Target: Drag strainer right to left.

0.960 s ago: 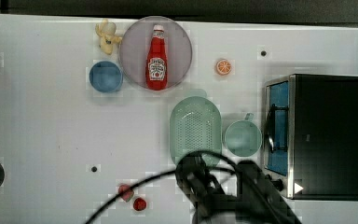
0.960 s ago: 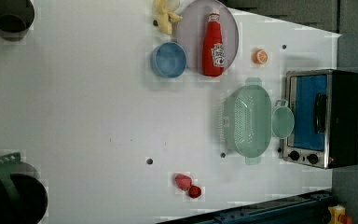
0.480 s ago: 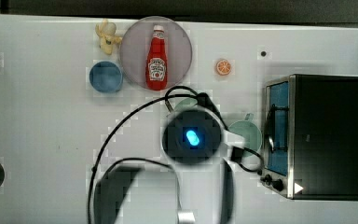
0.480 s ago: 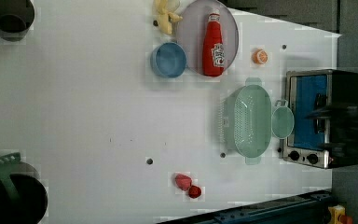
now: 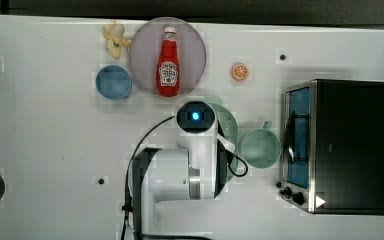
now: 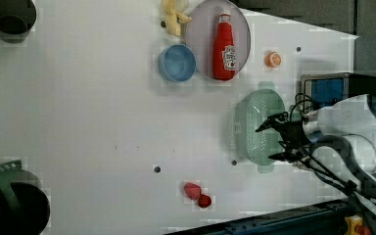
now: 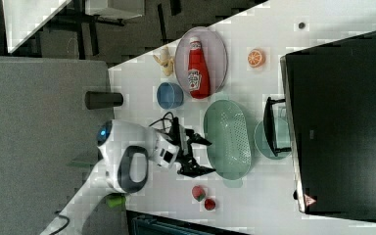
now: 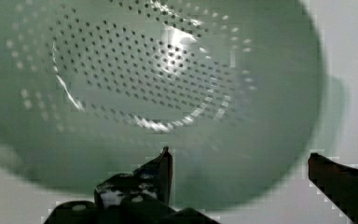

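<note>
We see the strainer point(image 6: 255, 128) sitting upright on the white surface point(image 6: 88, 112), its perforated bowl facing up, close to the toaster oven point(image 5: 337, 145) at the top view's right; the green mug point(image 5: 260, 148) stands between the two, just beside the strainer's rim; in the right view the mug point(image 7: 280, 139) lies partly behind the oven's door handle. The end effector point(image 6: 274, 139) hangs over the strainer's rim on the side toward the left view's left, its fingers spread wide with one tip over the bowl and the other near the rim handle; it has hold of nothing, and we cannot tell whether either tip touches the plastic; the wrist view shows the holed interior of the strainer point(image 8: 149, 88) close under the two dark fingertips point(image 8: 161, 175).

Outward toward the top view's left, we find open surface beside the strainer; further up that view lie the grey plate point(image 5: 168, 56) carrying the ketchup bottle point(image 5: 168, 65), the blue bowl point(image 5: 113, 82) next to it, and the banana point(image 5: 114, 40) beyond; the orange slice point(image 5: 239, 71) rests apart near the oven. Two small red fruits point(image 6: 197, 195) sit near the surface's lower edge in the left view, well apart from the strainer.
</note>
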You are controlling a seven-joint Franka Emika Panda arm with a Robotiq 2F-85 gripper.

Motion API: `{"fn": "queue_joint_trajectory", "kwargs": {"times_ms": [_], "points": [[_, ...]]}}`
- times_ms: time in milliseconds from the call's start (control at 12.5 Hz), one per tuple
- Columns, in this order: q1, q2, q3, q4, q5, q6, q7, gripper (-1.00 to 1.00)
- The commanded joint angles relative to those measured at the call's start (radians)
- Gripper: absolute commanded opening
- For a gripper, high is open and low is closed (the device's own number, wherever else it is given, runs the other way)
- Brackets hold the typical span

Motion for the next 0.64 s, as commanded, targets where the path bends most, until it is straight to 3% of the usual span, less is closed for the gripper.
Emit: {"fn": "queue_joint_trajectory", "kwargs": {"times_ms": [80,640], "points": [[-0.011,0.007,-0.004,0.026,0.013,0.166,0.171,1.00],[0.006,0.216,0.002,-0.020,0.024,0.467,0.218,1.00]]}}
